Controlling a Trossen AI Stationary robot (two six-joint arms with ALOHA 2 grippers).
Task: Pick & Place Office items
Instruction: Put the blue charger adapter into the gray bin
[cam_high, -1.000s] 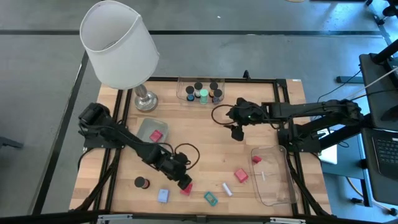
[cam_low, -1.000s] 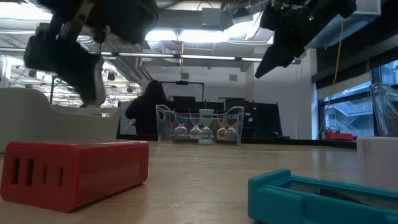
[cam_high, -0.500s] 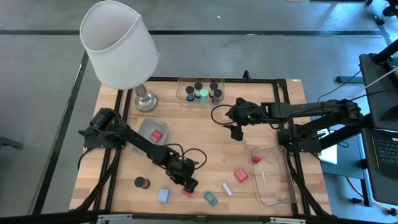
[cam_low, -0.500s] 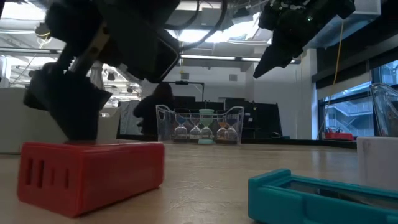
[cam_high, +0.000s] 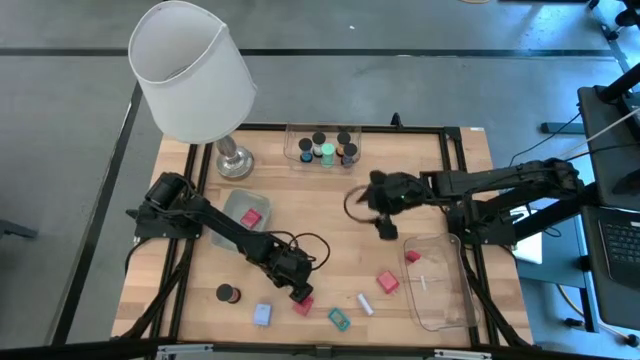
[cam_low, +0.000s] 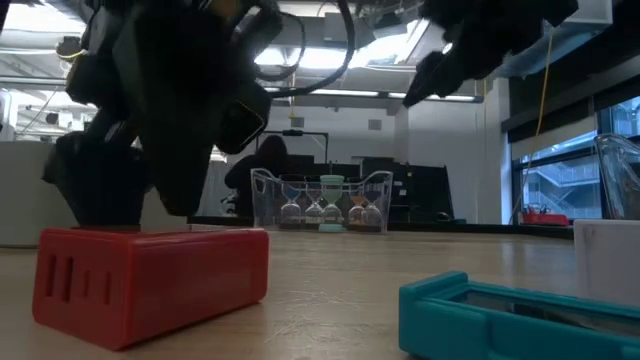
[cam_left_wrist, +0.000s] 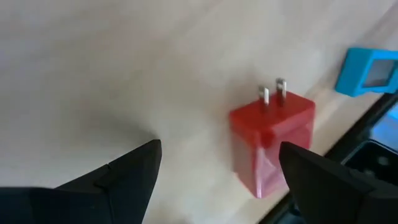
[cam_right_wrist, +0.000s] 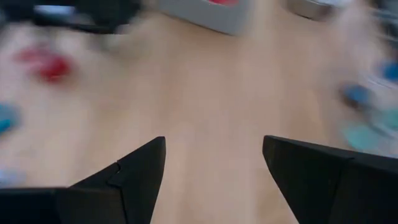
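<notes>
A red block with two metal prongs (cam_left_wrist: 272, 140) lies on its side on the table near the front edge (cam_high: 303, 305). My left gripper (cam_left_wrist: 217, 162) is open and slants down over it (cam_low: 130, 200). The block lies between the fingers, close to one of them. My right gripper (cam_high: 385, 225) hangs open in the air over the table's middle right (cam_right_wrist: 214, 162), with nothing between its fingers. Loose on the table lie a teal clip (cam_high: 339, 319), a pale-blue clip (cam_high: 262, 314), a white stick (cam_high: 366, 303), a pink block (cam_high: 388, 283) and a dark cylinder (cam_high: 229, 293). My left gripper has its open fingers on either side of the red block, coming from above and slanting down. One fingertip (cam_left_wrist: 298, 162) stands right at the block's side (cam_left_wrist: 305, 134). Whether it touches the block I cannot tell. The block rests on the table.
A big white lamp (cam_high: 195, 70) stands far left on its metal base (cam_high: 234, 160). A clear tray (cam_high: 300, 150) at the far edge holds several cylinders. A small tray (cam_high: 235, 205) holds a red block, and a clear tray (cam_high: 445, 300) at the right holds a pink piece.
My left gripper has come down onto the red block, staying open. The block has slid a little toward the table's right. My right gripper has turned at the wrist while staying over nearly the same spot.
</notes>
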